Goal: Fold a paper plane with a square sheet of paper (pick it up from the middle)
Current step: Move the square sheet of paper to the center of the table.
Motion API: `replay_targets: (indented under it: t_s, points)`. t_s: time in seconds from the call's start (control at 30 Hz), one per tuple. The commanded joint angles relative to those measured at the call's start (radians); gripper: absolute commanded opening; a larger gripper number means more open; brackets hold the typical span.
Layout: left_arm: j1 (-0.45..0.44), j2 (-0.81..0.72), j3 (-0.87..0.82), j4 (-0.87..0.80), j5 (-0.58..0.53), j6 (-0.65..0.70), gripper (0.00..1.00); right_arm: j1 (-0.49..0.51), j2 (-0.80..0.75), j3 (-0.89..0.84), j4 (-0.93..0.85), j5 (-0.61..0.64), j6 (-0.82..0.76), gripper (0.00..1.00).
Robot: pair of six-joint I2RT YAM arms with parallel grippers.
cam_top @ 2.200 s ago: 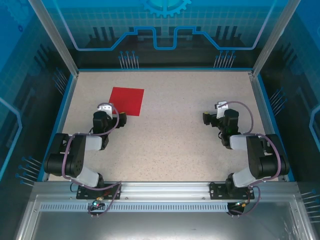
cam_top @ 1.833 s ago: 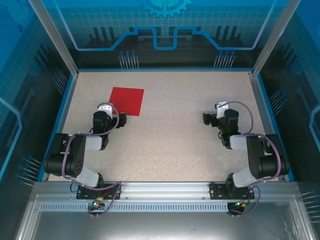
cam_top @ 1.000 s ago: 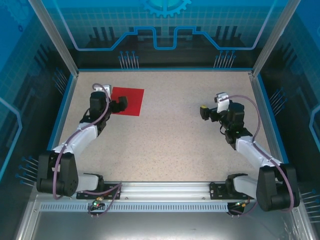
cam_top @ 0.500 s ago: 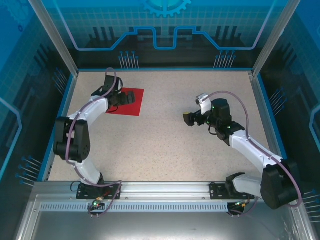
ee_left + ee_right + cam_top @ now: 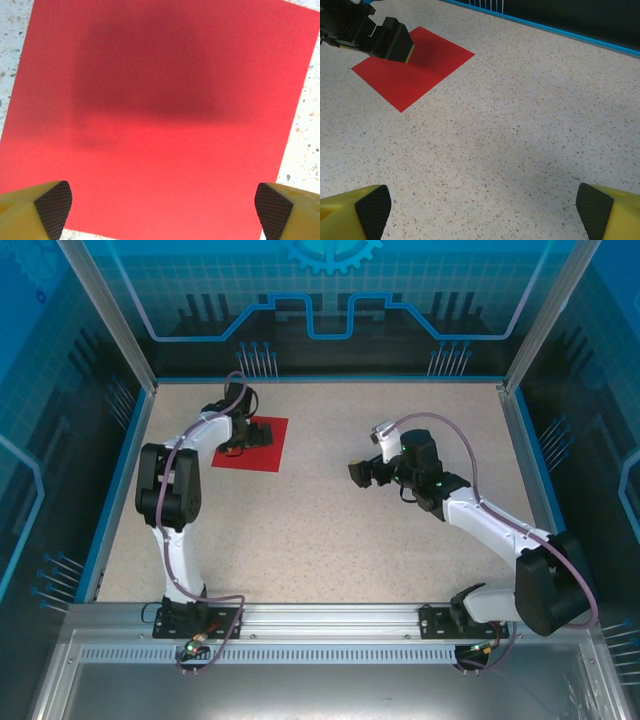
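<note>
Hovering over plain square sheet of paper point(image 5: 160, 125) | left fingers point(image 5: 52, 207) spread

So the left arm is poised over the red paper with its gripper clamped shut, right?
Not shut: the left gripper is open. The left wrist view shows its fingers spread wide apart above the square sheet of paper. The rest is right.

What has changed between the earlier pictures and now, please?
The left pincer reached away from its base and now hangs open over the red sheet. The right pincer, open too, moved left toward the middle. Nothing was grasped; the sheet lies flat where it was.
</note>
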Motion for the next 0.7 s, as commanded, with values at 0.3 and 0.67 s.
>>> replay_targets:
  t_s: [0.3, 0.67]
  points:
    - [-0.039, 0.12, 0.148, -0.153, -0.017, -0.027, 0.99, 0.027, 0.037, 0.052, -0.011, 0.04, 0.032, 0.99]
    - [-0.071, 0.153, 0.146, -0.175, 0.018, -0.057, 0.99, 0.026, 0.017, 0.052, -0.029, 0.046, 0.032, 0.99]
